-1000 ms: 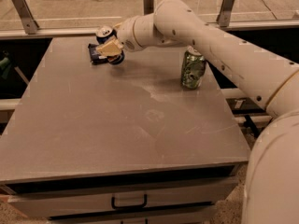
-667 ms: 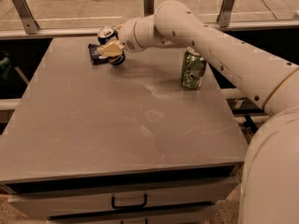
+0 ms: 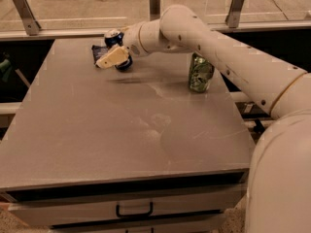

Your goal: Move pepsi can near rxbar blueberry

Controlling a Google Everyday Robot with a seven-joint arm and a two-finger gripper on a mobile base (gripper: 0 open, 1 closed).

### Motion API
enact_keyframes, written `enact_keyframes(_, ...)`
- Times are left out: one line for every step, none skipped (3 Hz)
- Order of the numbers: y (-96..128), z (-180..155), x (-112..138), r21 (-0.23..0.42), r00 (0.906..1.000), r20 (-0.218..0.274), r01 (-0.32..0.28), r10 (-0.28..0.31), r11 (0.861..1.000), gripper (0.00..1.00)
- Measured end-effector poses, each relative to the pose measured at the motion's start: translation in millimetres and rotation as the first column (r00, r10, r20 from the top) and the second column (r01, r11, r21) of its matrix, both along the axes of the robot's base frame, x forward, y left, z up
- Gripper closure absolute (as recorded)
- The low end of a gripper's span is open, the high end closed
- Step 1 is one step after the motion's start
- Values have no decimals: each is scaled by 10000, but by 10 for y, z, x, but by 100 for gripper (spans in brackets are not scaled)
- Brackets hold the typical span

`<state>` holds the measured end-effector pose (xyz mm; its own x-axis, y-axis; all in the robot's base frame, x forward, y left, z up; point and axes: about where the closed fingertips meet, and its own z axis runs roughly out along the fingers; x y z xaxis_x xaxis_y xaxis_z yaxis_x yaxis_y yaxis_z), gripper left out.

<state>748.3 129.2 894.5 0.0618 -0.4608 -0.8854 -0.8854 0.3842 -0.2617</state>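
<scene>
Found the rxbar blueberry (image 3: 98,52) flat at the far left of the table (image 3: 97,144), touching or just beside the pepsi can (image 3: 114,36). Found the gripper (image 3: 113,58) set across that can, low beside the wrapper; it was released. Judged a careless withdrawal likely to tip the can or drag the wrapper away. Noted the green can (image 3: 200,73) well apart to the right, close under the forearm, and feared a knock from any sweeping retreat.
</scene>
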Motion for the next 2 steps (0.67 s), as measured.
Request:
enact_keyframes(-53, 37, -16, 36, 9999, 76, 79, -79, 10000, 0)
enact_keyframes(-336, 262, -99, -162, 9977, 562, 392, -383, 9991, 0)
